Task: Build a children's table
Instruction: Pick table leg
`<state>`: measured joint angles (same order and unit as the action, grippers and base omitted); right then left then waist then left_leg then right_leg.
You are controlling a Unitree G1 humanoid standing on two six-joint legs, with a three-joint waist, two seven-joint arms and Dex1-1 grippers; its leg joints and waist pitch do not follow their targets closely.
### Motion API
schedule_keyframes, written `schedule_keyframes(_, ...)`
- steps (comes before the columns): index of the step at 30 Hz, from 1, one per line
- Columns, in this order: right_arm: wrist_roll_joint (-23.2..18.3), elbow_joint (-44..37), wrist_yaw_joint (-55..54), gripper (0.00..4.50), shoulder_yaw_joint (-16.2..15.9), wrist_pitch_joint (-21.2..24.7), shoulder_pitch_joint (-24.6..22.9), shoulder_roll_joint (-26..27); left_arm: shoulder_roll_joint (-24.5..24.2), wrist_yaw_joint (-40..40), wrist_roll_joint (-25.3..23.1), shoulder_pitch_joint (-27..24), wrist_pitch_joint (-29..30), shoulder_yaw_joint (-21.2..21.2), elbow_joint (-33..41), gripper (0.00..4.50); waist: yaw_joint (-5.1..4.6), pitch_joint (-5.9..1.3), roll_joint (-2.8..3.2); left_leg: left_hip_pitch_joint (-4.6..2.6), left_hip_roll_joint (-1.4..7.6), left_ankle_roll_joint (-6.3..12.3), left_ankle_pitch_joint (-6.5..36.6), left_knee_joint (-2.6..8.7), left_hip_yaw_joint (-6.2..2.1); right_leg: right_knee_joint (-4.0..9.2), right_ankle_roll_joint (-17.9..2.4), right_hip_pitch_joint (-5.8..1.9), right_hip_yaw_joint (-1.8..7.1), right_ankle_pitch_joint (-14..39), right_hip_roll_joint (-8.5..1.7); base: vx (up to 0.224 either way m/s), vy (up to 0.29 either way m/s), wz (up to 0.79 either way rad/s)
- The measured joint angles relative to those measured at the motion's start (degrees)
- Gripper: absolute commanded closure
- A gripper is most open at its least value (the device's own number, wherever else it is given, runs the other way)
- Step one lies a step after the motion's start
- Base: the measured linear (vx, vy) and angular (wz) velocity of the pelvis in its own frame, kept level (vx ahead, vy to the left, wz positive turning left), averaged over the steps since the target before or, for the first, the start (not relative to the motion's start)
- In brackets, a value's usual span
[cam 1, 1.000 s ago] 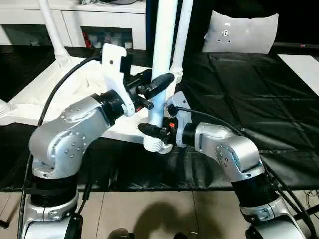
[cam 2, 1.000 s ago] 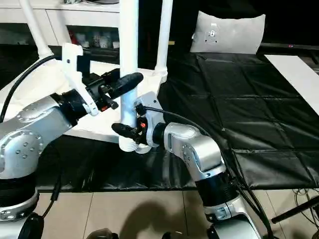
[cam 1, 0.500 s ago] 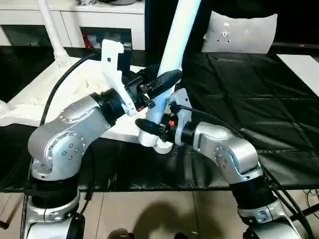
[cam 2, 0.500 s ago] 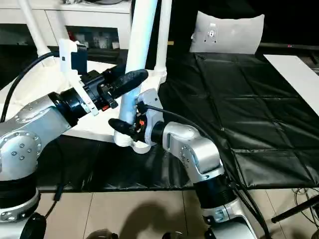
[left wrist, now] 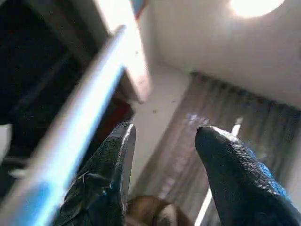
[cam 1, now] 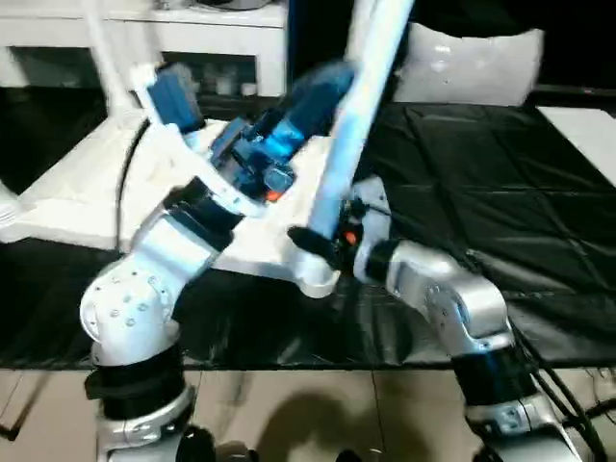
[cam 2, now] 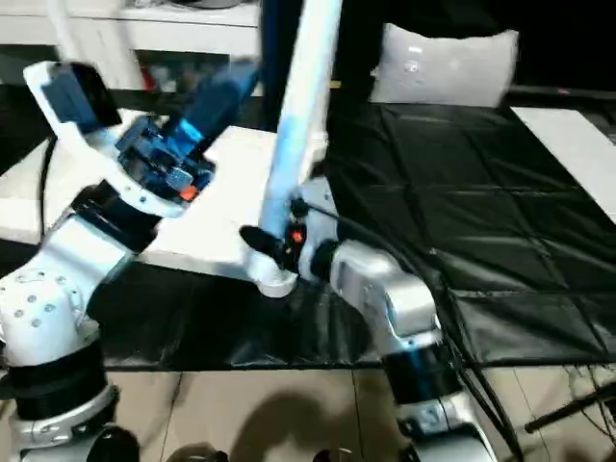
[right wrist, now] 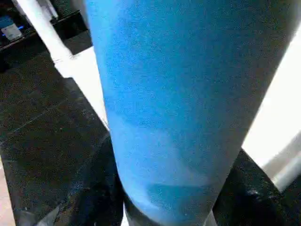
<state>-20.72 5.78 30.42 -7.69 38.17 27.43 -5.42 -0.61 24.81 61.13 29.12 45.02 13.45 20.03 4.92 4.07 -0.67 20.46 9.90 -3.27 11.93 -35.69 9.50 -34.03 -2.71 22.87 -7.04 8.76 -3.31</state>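
The children's table top [cam 1: 87, 183] lies upside down, white, on the left. One white leg [cam 1: 351, 125] leans to the right, its thick end at the near corner socket [cam 1: 315, 281]. My right gripper [cam 1: 316, 241] is shut on this leg low down, and the leg [right wrist: 164, 94] sits between its black fingers [right wrist: 94, 188]. My left gripper [cam 1: 322, 85] is raised beside the leg, open. Nothing lies between its fingers [left wrist: 117, 146], and the leg [left wrist: 80, 117] passes outside one of them. Another leg [cam 1: 101, 48] stands in the far left corner.
A black quilted mat [cam 1: 481, 183] covers the surface to the right. A white cushion [cam 1: 472, 63] leans at the back right. The white cabinet with shelves [cam 1: 212, 43] runs along the back. A white panel [cam 1: 587, 125] lies at the far right.
My left gripper has come off the leg and swung up, with the arm lifted. The leg, still in the right gripper, has tipped further to the right.
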Motion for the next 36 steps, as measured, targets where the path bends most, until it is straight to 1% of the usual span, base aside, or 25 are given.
schedule_keyframes(4,-0.09,-1.26,-0.78,2.59,0.53,-0.63,-0.05,0.02,-2.46,-1.05,-7.53,-0.68,-2.89,-2.55,-0.18,2.05,-0.13,-0.02,0.02,-0.12,0.0,-0.02,-0.01,0.07,-0.02,0.03,0.02,0.0,-0.01,0.0,0.02,0.0,0.0,0.0)
schedule_keyframes(6,0.14,-1.46,-1.8,2.59,0.67,-0.86,-0.2,-0.01,-4.84,-3.02,-11.66,-1.81,-5.52,-4.09,-0.23,2.05,-0.08,-0.02,0.02,-0.11,0.01,-0.02,-0.01,0.08,-0.02,0.05,0.03,0.0,-0.01,0.0,0.02,0.0,0.0,0.0)
schedule_keyframes(8,0.83,-3.41,-2.94,2.59,1.14,-1.05,-1.63,-0.81,-7.15,-5.97,-16.54,-3.62,-7.64,-4.76,-0.51,2.05,0.0,-0.02,0.02,-0.06,0.0,-0.02,0.0,0.09,-0.02,0.1,0.05,0.02,-0.01,0.01,0.02,0.0,0.0,0.0)
schedule_keyframes(11,1.09,-7.97,-4.39,2.59,2.76,-0.94,-4.43,-1.59,-10.17,-8.97,-22.47,-7.75,-7.78,-5.02,0.09,2.05,0.09,-0.02,0.01,-0.02,0.0,0.01,0.04,0.1,-0.02,0.14,0.11,0.02,-0.01,0.05,0.01,0.0,0.0,0.0)
schedule_keyframes(12,1.01,-10.58,-5.11,2.59,3.34,-0.57,-5.77,-1.56,-11.88,-9.83,-25.72,-9.95,-7.8,-5.83,0.66,2.05,0.04,-0.02,0.01,-0.02,0.0,0.01,0.04,0.12,-0.02,0.14,0.13,0.04,-0.01,0.06,0.01,0.0,0.0,0.0)
schedule_keyframes(13,0.84,-12.25,-5.45,2.59,3.64,-0.43,-6.64,-1.55,-13.07,-10.27,-27.52,-11.5,-7.73,-6.51,0.89,2.05,0.03,-0.02,0.02,-0.04,0.0,0.02,0.04,0.12,-0.02,0.12,0.15,0.04,-0.01,0.07,0.01,0.0,0.0,0.0)
schedule_keyframes(15,0.7,-15.25,-6.8,2.59,4.13,-0.22,-8.6,-1.21,-14.78,-11.51,-31.74,-14.45,-7.92,-8.11,1.64,1.78,-0.02,-0.02,0.04,-0.08,0.0,0.01,0.04,0.13,-0.02,0.11,0.14,0.03,-0.01,0.07,0.01,0.0,0.0,0.0)
schedule_keyframes(17,0.63,-17.25,-8.23,2.59,4.3,-0.22,-10.62,-0.42,-15.88,-13.0,-34.64,-16.82,-8.07,-9.31,2.26,1.71,-0.05,-0.03,0.08,-0.15,0.0,0.01,0.03,0.14,-0.02,0.11,0.14,-0.02,-0.01,0.07,0.01,0.0,0.0,0.0)
schedule_keyframes(18,0.83,-19.22,-10.04,2.59,4.57,-0.26,-12.63,0.46,-17.47,-14.74,-37.16,-18.99,-8.15,-10.63,3.05,1.68,-0.14,-0.05,0.12,-0.23,0.0,0.01,0.03,0.14,-0.02,0.11,0.14,-0.08,-0.01,0.07,0.01,0.0,0.0,0.0)
schedule_keyframes(19,1.54,-21.01,-11.71,2.59,4.57,-0.24,-14.54,0.75,-17.74,-16.07,-38.79,-21.02,-8.73,-11.02,3.32,1.46,-0.22,-0.13,0.26,-0.24,-0.01,0.01,0.04,0.15,-0.02,0.17,0.14,-0.11,-0.01,0.07,0.01,0.0,0.0,0.0)
schedule_keyframes(20,2.71,-22.41,-13.31,2.59,4.53,-0.04,-16.21,0.54,-17.25,-16.98,-40.19,-23.06,-10.07,-10.98,3.26,1.37,-0.29,-0.2,0.39,-0.24,-0.03,0.02,0.05,0.15,-0.02,0.28,0.14,-0.16,-0.01,0.07,0.01,0.0,0.0,0.0)
schedule_keyframes(22,4.75,-23.36,-15.73,2.59,5.06,1.34,-18.27,-0.35,-16.45,-17.84,-42.74,-25.71,-12.51,-11.02,2.97,1.34,-0.41,-0.21,0.38,-0.24,-0.02,0.03,0.03,0.15,-0.07,0.48,0.15,-0.26,-0.05,0.07,0.05,0.0,0.0,0.0)
schedule_keyframes(24,5.7,-24.42,-16.98,2.59,5.21,1.43,-19.73,-0.39,-15.52,-18.13,-43.62,-26.39,-14.2,-10.9,2.96,1.28,-0.73,-0.23,0.59,-0.34,0.0,0.04,0.03,0.15,-0.17,0.82,0.2,-0.5,-0.19,0.04,0.07,0.0,0.0,0.0)
schedule_keyframes(25,6.44,-25.07,-17.62,2.59,5.17,0.65,-20.43,-0.48,-14.77,-18.25,-43.86,-26.49,-14.95,-10.88,2.96,1.08,-1.3,-0.28,0.8,-0.46,0.0,0.05,0.03,0.15,-0.29,1.07,0.24,-0.76,-0.34,0.04,0.08,0.0,0.0,0.0)
schedule_keyframes(26,7.43,-25.09,-17.71,2.59,4.79,-0.99,-20.75,-0.58,-13.99,-18.33,-43.8,-26.48,-15.41,-10.8,2.96,1.08,-1.68,-0.35,0.95,-0.55,-0.01,0.07,0.04,0.13,-0.32,1.18,0.26,-0.91,-0.39,0.06,0.07,0.0,0.0,0.0)
schedule_keyframes(27,8.39,-25.07,-17.69,2.59,4.41,-2.9,-20.76,-1.33,-12.99,-18.42,-43.57,-26.48,-15.76,-10.8,2.96,0.98,-2.26,-0.46,1.34,-0.54,-0.01,0.09,0.05,0.12,-0.47,1.55,0.3,-1.12,-0.64,0.08,0.07,0.0,0.0,0.0)
schedule_keyframes(29,9.52,-24.82,-17.73,2.59,4.11,-4.93,-20.64,-2.06,-12.32,-18.95,-43.22,-26.48,-16.27,-10.84,2.96,0.93,-3.13,-0.47,1.79,-0.51,0.02,0.15,0.09,0.12,-0.81,2.17,0.32,-1.54,-1.29,0.08,-0.01,0.0,0.0,0.0)
schedule_keyframes(30,9.64,-24.47,-17.77,2.59,4.07,-5.08,-20.63,-2.03,-12.32,-19.19,-43.32,-26.48,-16.6,-11.0,2.96,0.77,-3.46,-0.46,1.86,-0.56,0.05,0.15,0.09,0.12,-0.97,2.33,0.32,-1.77,-1.6,0.09,-0.07,0.0,0.0,0.0)
schedule_keyframes(31,9.29,-23.99,-17.6,2.59,4.19,-5.0,-20.62,-1.95,-12.25,-19.43,-43.51,-26.48,-16.75,-11.31,2.95,0.64,-3.67,-0.48,1.8,-0.58,0.02,0.18,0.1,0.09,-0.98,2.33,0.32,-1.83,-1.65,0.09,-0.15,0.0,0.0,0.0)
schedule_keyframes(32,8.91,-23.46,-17.4,2.59,4.42,-4.77,-20.63,-1.81,-12.11,-19.46,-43.9,-26.5,-16.86,-11.69,2.95,0.64,-3.7,-0.49,1.79,-0.52,-0.05,0.26,0.14,0.07,-0.97,2.27,0.32,-1.87,-1.64,0.09,-0.26,0.0,0.0,0.0)
schedule_keyframes(33,8.18,-23.26,-17.31,2.59,4.88,-4.21,-20.67,-1.35,-11.75,-19.48,-44.15,-26.51,-16.89,-12.1,2.95,0.51,-3.48,-0.48,1.77,-0.48,-0.18,0.36,0.18,0.03,-0.85,2.12,0.32,-1.86,-1.56,0.09,-0.54,0.0,0.0,0.0)
schedule_keyframes(34,7.24,-23.47,-17.27,2.59,5.35,-3.21,-20.73,-0.89,-10.85,-19.48,-44.45,-26.56,-16.89,-12.33,2.95,0.44,-2.99,-0.47,1.77,-0.52,-0.6,0.63,0.32,-0.15,-0.79,1.66,0.34,-1.76,-1.53,0.08,-1.16,0.0,0.0,0.0)
schedule_keyframes(35,6.72,-23.66,-17.29,2.59,5.56,-2.56,-20.78,-0.57,-10.49,-19.47,-44.62,-26.58,-16.85,-12.53,2.96,0.34,-2.46,-0.49,1.88,-0.43,-0.82,1.01,0.55,-0.64,-0.84,1.28,0.34,-1.7,-1.37,0.08,-1.52,0.005,0.062,0.02)
schedule_keyframes(36,6.6,-23.67,-17.4,2.59,5.78,-2.06,-20.8,-0.21,-10.46,-19.38,-44.75,-26.68,-16.81,-12.77,2.96,0.24,-1.66,-0.49,2.04,-0.34,-1.15,1.69,0.98,-1.51,-0.82,0.51,0.78,-1.65,-1.38,0.09,-2.04,0.005,0.07,0.05)
